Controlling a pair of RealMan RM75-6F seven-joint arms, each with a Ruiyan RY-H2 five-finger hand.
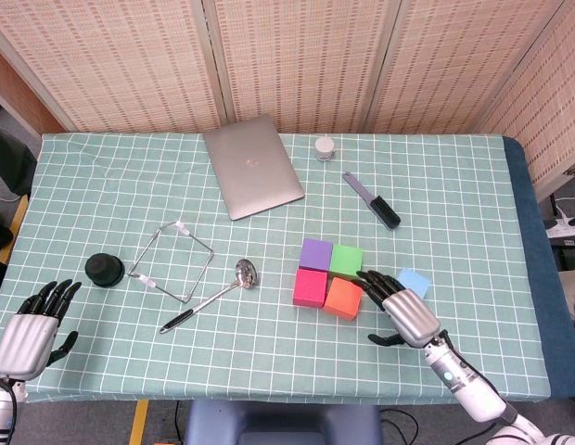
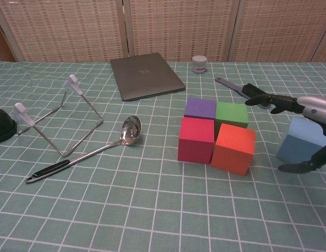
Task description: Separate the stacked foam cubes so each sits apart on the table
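Four cubes (image 1: 329,277) huddle touching; right hand (image 1: 403,313) beside them, fingers (image 2: 268,99) spread, holding nothing.

Woven reed screen panels (image 1: 297,56) behind the surface (image 1: 83,185), which has a green checked cloth. Even indoor lighting.

the robot's right hand (image 1: 405,313), silver-backed with black fingers (image 1: 373,283), hovers low over the surface with fingers spread and extended forward, thumb apart to the side, holding nothing. its forearm runs back toward the near right edge. the left hand (image 1: 28,336) hovers at the near left corner, fingers apart, empty.
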